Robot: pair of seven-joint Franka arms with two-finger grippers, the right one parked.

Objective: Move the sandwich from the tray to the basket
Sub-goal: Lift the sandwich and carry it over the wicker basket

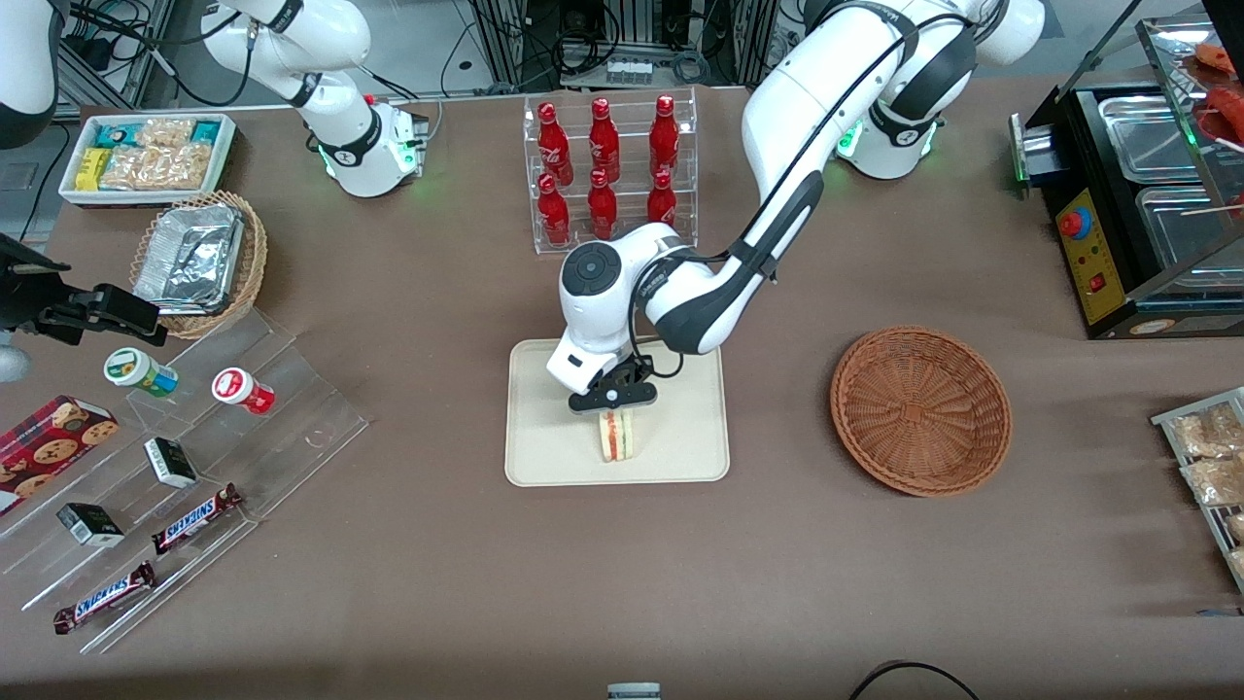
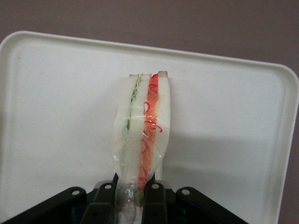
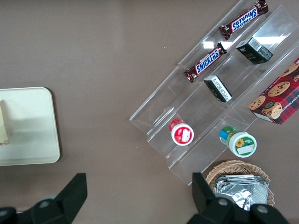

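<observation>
My gripper (image 1: 616, 397) is over the cream tray (image 1: 544, 457), with the wrapped sandwich (image 1: 616, 437) at its tips, on its side nearer to the front camera. In the left wrist view the gripper (image 2: 135, 178) is shut on one end of the sandwich (image 2: 148, 126), a finger against each side of the clear wrapper. White bread, a green layer and an orange-red layer show; the tray (image 2: 224, 112) lies under it. Whether the sandwich touches the tray cannot be told. The round brown wicker basket (image 1: 920, 410) sits beside the tray, toward the working arm's end.
Farther from the front camera than the tray stands a clear rack of red bottles (image 1: 612, 165). An oven (image 1: 1147, 224) and a rack of bagged food (image 1: 1210, 457) are at the working arm's end. A stepped clear shelf with snacks (image 1: 292, 428) is toward the parked arm's end.
</observation>
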